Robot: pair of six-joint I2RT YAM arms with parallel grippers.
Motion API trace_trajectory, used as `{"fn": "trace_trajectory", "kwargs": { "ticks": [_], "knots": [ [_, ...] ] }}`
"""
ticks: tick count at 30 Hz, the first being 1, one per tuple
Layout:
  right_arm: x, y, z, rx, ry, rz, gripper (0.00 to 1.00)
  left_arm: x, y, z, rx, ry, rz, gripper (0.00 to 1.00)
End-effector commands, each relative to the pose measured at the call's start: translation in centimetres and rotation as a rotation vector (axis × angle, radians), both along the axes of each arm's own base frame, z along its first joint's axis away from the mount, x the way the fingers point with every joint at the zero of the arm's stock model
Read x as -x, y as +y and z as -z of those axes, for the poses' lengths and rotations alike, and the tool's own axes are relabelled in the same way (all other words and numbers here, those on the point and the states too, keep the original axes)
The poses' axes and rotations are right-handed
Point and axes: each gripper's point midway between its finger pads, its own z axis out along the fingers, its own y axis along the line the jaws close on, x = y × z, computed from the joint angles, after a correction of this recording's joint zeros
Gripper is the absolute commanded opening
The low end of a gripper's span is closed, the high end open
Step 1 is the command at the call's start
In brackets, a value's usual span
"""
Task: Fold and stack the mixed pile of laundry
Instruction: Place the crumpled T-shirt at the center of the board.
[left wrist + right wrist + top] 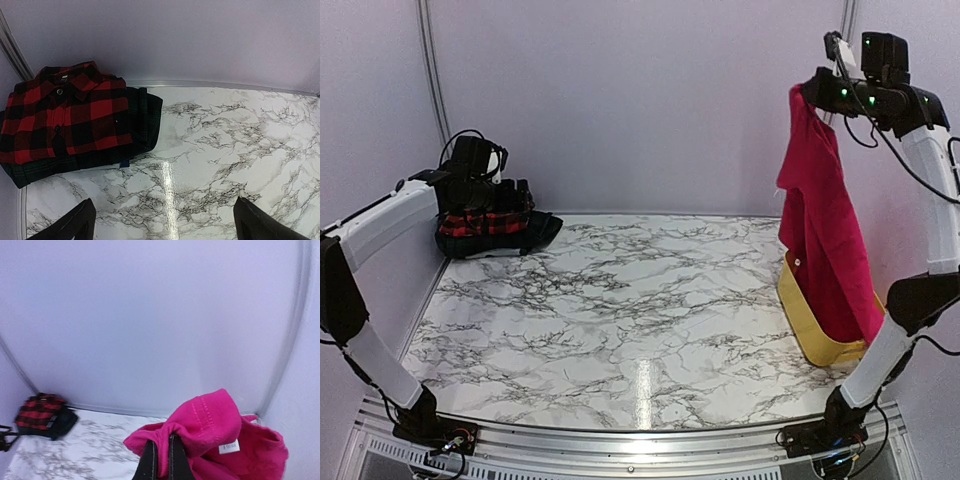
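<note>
Now the right tool (pixel 815 92) pinches the magenta-pink garment (pixel 825 230) high at 2 o'clock; soft, light, limp, hem at the yellow tub (pixel 810 338); I'd grab 1 lower corner; left tool (pixel 506 193) gapes wide over the folded checked shirt (pixel 65 117), 10 o'clock on the bench (pixel 620 320).

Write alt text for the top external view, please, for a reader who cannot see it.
The raised right arm holds in its jaws a pink garment that hangs to a yellow tub at the right edge of the marble table. At the far left, the left arm hovers over a folded red checked shirt on a dark plaid one.
</note>
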Motion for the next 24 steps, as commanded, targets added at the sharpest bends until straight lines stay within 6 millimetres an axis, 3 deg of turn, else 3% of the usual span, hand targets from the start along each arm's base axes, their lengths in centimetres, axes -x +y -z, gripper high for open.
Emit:
{"fn": "trace_trajectory", "kwargs": {
  "ticks": [1, 6, 10, 13, 17, 20, 21, 22, 23, 24],
  "knots": [
    [4.4, 10.5, -7.6, -0.16, -0.237, -0.391, 0.0, -0.8, -0.6, -1.4, 0.046, -0.03, -0.001, 0.99],
    [10.9, 20.9, -12.7, -0.343, -0.392, -0.767, 0.0, -0.8, -0.9, -1.5, 0.067, -0.028, 0.001, 0.99],
    [14.0, 26.8, -14.0, -0.488, -0.414, -1.002, 0.0, -0.8, -1.0, -1.2, 0.08, -0.018, -0.005, 0.99],
    [14.1, 27.9, -14.1, -0.511, -0.432, -1.043, 0.0, -0.6, -0.8, -1.0, 0.089, -0.015, -0.017, 0.99],
    [9.6, 24.7, -11.5, -0.483, -0.38, -0.912, 0.0, -0.4, -1.0, -0.2, 0.102, -0.001, -0.014, 0.99],
    [3.7, 20.8, -5.2, -0.453, -0.253, -0.751, 0.0, -0.3, -1.5, 0.9, 0.111, 0.024, 0.009, 0.99],
    [1.7, 19.6, -1.6, -0.438, -0.168, -0.688, 0.0, -0.3, -1.7, 1.2, 0.11, 0.033, 0.024, 0.99],
    [-0.1, 18.6, 3.4, -0.425, -0.045, -0.629, 0.0, -0.2, -1.7, 1.6, 0.105, 0.041, 0.03, 0.99],
    [-0.6, 17.8, 6.9, -0.41, 0.034, -0.621, 0.02, 0.1, -2.1, 1.9, 0.108, 0.049, 0.055, 0.99],
    [-0.8, 17.0, 10.9, -0.359, 0.118, -0.586, 0.14, 0.4, -2.3, 2.3, 0.105, 0.058, 0.073, 0.99]
  ]
}}
